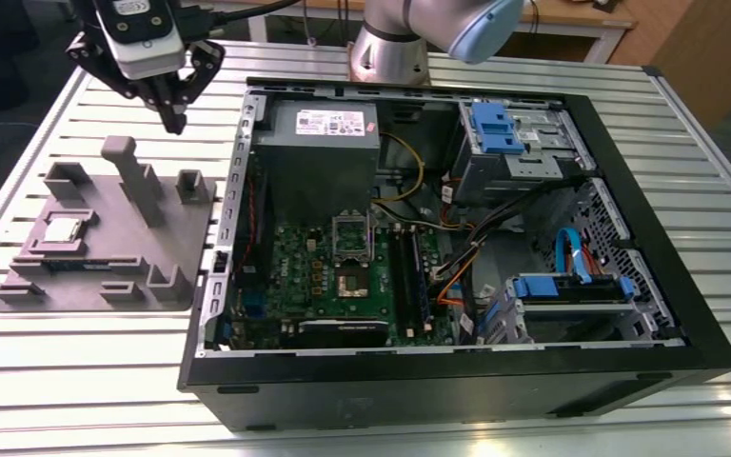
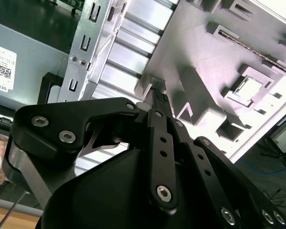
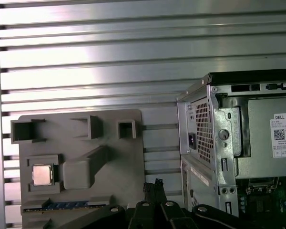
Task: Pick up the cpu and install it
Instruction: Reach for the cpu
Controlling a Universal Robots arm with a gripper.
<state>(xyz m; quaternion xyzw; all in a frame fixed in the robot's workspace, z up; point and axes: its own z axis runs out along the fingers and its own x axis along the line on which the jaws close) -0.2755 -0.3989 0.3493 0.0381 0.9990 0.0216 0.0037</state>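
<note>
Neither half of the job is done. The cpu (image 1: 64,228) lies flat in its square pocket on the gray fixture tray (image 1: 182,257), which rests on the slatted table (image 1: 73,371) at the exterior view's left of the open computer case (image 1: 467,381). In the first wrist view the cpu (image 3: 42,174) shows its shiny top, untouched, with the memory stick (image 3: 66,206) in the slot just beside it. The pincer (image 1: 175,122) hangs in the air above the far edge of the tray, well apart from the chip, its fingers drawn together to a point and holding nothing. On the motherboard (image 1: 289,276) the CPU socket (image 1: 350,271) looks unoccupied (its hold-down frame seems to be swung up, though I cannot be sure), so both the pickup and the seating remain to be done.

For room, the air over the tray is free, but the tray is not a flat field. A tall post (image 1: 130,176) and several raised blocks stand between the pincer and the chip, and the pocket's low walls hem the cpu on all sides. The case's perforated side wall (image 1: 232,190) stands as a rim between tray and motherboard. Inside, the socket is boxed in by the power supply (image 1: 321,143) on its far side and by loose cables (image 1: 448,257) towards the exterior view's right.
</note>
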